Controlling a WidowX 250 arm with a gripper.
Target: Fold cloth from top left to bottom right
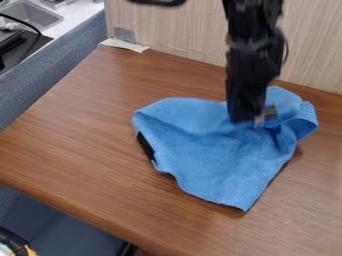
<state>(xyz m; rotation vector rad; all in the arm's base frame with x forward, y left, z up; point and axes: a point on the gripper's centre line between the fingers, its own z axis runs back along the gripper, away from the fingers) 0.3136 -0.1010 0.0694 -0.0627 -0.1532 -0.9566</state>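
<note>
The blue cloth (pixel 217 160) lies rumpled on the right half of the wooden table, one corner pointing toward the table's front. Its upper right part is bunched up in raised folds, and a dark strip shows at its left edge. The black gripper (pixel 257 120) hangs down from the top edge of the view over the cloth's upper middle, just left of the bunched folds. Its tips are blurred against the cloth, and whether they hold any of it cannot be made out.
The brown table (pixel 87 135) meets a light wood-grain panel (pixel 180 35) behind it. A whitish strip (pixel 124 45) lies at the table's back left corner. Beyond a blue-grey divider at the left stands a counter with a metal sink (pixel 33 15).
</note>
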